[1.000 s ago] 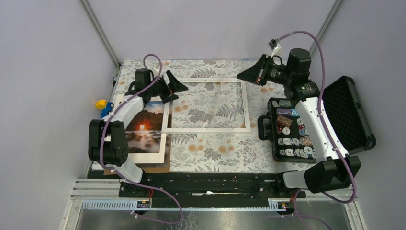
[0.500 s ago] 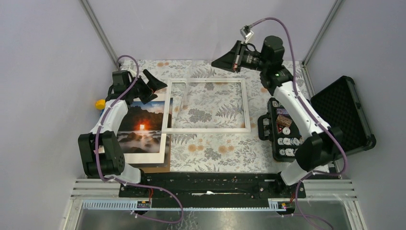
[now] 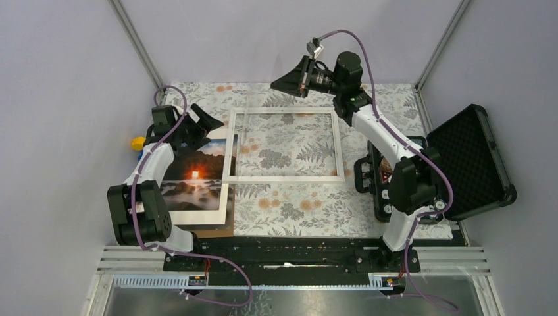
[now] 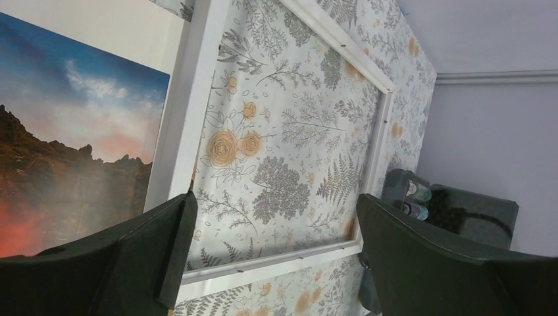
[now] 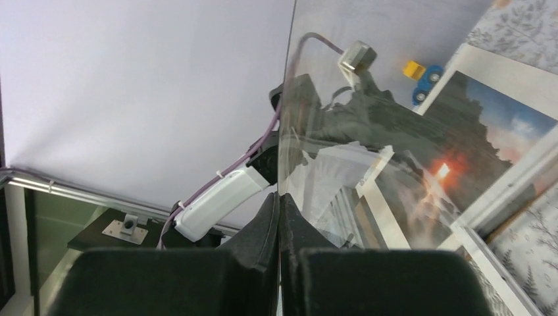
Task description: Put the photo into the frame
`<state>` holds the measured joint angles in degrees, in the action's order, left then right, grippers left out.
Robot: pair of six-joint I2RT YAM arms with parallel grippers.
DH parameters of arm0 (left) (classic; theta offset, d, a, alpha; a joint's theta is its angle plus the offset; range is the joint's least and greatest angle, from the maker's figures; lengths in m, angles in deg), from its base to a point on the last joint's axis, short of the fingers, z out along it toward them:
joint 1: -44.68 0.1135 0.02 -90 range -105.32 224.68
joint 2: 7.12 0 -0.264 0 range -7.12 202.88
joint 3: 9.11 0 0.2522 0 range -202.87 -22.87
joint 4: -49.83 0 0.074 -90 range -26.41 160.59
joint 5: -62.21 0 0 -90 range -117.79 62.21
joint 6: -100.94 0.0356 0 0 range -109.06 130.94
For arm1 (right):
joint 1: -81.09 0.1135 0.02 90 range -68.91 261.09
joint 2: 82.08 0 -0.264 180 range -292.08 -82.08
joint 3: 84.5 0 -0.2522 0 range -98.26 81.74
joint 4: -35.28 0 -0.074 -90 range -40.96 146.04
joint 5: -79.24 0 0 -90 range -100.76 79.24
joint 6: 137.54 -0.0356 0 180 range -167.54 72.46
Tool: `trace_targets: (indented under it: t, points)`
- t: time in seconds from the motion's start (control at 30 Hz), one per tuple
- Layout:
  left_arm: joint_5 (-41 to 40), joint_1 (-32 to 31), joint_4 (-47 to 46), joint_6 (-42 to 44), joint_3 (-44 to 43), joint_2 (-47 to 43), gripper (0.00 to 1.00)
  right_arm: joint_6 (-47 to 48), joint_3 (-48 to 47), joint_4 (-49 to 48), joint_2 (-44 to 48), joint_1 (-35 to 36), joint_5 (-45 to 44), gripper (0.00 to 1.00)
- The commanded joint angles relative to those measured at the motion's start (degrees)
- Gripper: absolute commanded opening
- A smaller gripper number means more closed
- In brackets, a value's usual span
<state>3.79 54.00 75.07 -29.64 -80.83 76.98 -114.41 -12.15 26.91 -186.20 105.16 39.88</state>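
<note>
Right hand pinches clear pane over frame

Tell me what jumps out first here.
The glowing photo lies at the left of the table, by the open left gripper. The white frame sits mid-table, and the right gripper, high over its far edge, is shut on a clear pane.

Right end effector tight on clear pane

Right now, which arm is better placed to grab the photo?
Left. The left fingers hover open by the photo; the right fingers are shut on a clear sheet beyond the frame.
</note>
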Motion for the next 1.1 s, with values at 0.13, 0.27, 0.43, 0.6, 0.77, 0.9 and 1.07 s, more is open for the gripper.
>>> trace_targets:
  t: [0.13,0.27,0.43,0.6,0.77,0.9,1.07]
  points:
    - [-2.30,0.89,-3.31,0.88,1.52,-1.47,0.99,-3.05,-3.89,-7.79,-0.43,2.46,1.03,0.00]
    - [-2.15,1.10,-3.38,0.98,1.58,-1.24,0.99,-4.35,-4.37,-9.52,-1.35,2.90,0.72,0.00]
    - [-1.70,1.47,-4.07,0.68,2.46,-1.21,0.99,-4.64,-5.84,-9.48,-2.73,3.51,0.80,0.00]
    - [-0.75,1.75,-3.69,1.30,2.37,-0.76,0.99,-2.87,-1.92,-9.23,-2.48,3.04,1.65,0.00]
    - [0.82,1.75,-4.02,1.73,2.49,1.08,0.99,1.67,7.93,-8.16,1.39,-0.20,0.39,0.00]
    - [2.60,1.76,-4.50,1.55,2.29,3.40,0.99,5.15,13.63,-7.02,1.56,-2.98,2.42,0.00]
    - [3.32,1.58,-4.63,2.09,2.30,5.90,0.99,7.01,21.90,-6.33,2.37,-6.85,2.91,0.00]
